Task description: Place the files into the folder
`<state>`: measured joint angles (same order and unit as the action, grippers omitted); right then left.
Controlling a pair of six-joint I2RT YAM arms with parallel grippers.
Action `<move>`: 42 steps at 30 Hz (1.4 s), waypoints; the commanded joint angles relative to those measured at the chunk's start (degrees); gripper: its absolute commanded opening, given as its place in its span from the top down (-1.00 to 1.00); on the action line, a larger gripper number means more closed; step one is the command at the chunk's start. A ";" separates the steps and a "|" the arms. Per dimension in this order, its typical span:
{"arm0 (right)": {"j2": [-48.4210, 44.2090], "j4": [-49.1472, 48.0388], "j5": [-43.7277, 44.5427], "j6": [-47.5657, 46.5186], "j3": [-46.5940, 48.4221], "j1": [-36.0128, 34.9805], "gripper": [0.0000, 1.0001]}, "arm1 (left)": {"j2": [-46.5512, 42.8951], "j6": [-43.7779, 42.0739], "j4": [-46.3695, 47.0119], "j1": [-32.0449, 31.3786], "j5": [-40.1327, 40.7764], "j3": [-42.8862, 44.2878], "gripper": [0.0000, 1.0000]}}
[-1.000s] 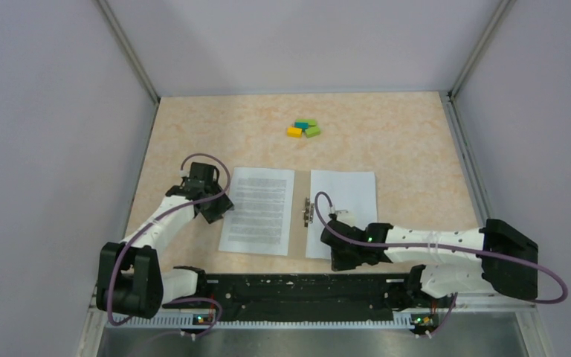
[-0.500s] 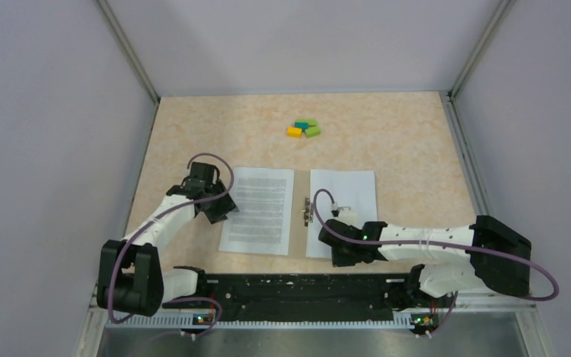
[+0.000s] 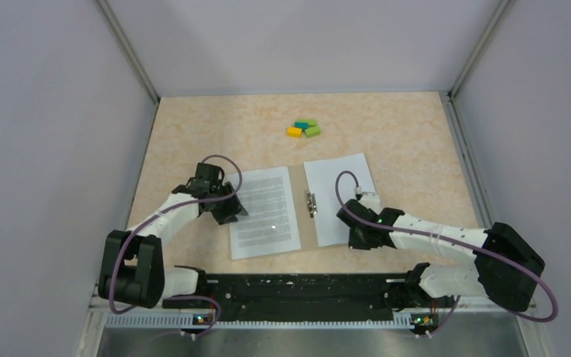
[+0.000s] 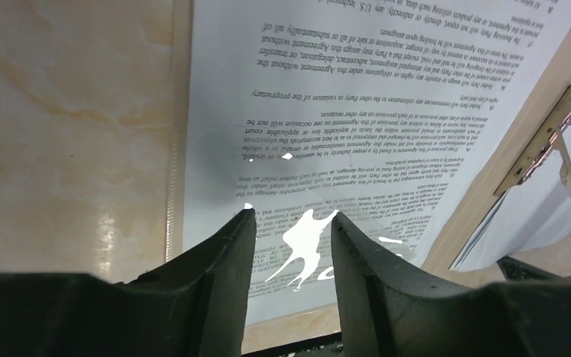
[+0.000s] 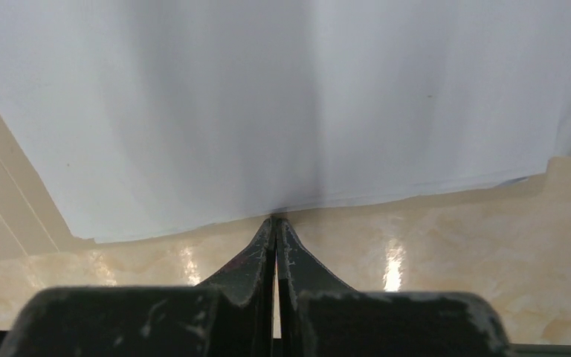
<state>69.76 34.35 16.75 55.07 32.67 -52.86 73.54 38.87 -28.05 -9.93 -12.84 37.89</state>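
Both arms reach low over the open folder (image 3: 308, 232) on the counter (image 3: 215, 126).
Overhead: the left gripper (image 3: 228, 206) is at the left edge of the printed files (image 3: 264, 212) lying in it, and the right gripper (image 3: 357, 236) at the white sheet's (image 3: 338, 197) near edge. Left wrist: fingers (image 4: 215, 275) parted, holding nothing. Right wrist: fingers (image 5: 256, 260) closed together against the paper edge.

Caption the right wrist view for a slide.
Right gripper shut on the edge of a white sheet on the table.

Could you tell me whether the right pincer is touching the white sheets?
Touching. The right wrist view shows the right pincer closed, its tips meeting the edge of the white sheets.
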 commanded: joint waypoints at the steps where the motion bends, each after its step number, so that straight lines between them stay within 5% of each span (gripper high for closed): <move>1: 0.30 2.15 3.24 -5.43 -0.18 5.08 1.00 | 1.15 -0.04 2.78 -2.82 -2.34 -0.61 0.08; 9: 3.25 0.42 2.68 -10.95 3.07 9.53 1.00 | 0.25 2.89 1.37 -7.49 4.47 -1.34 0.25; 13: 3.10 3.04 1.01 -12.77 7.40 8.88 1.00 | -1.92 5.47 -3.15 -11.87 14.57 -0.54 0.49; 22: 6.20 11.49 4.36 -15.06 22.78 2.78 0.72 | -7.60 12.28 -8.67 -16.12 30.25 -2.46 0.33; 29: 14.15 8.64 3.56 -19.71 31.78 2.85 0.38 | -3.92 12.14 -2.48 -16.00 26.95 -4.69 0.12; 42: 27.01 10.08 3.63 -26.25 46.21 -0.92 0.48 | 0.11 15.23 -0.81 -15.76 26.95 -7.48 0.19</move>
<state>93.78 43.16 19.46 31.11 74.81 -51.77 70.30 51.59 -30.50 -25.91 14.50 32.91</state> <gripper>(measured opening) 0.275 0.415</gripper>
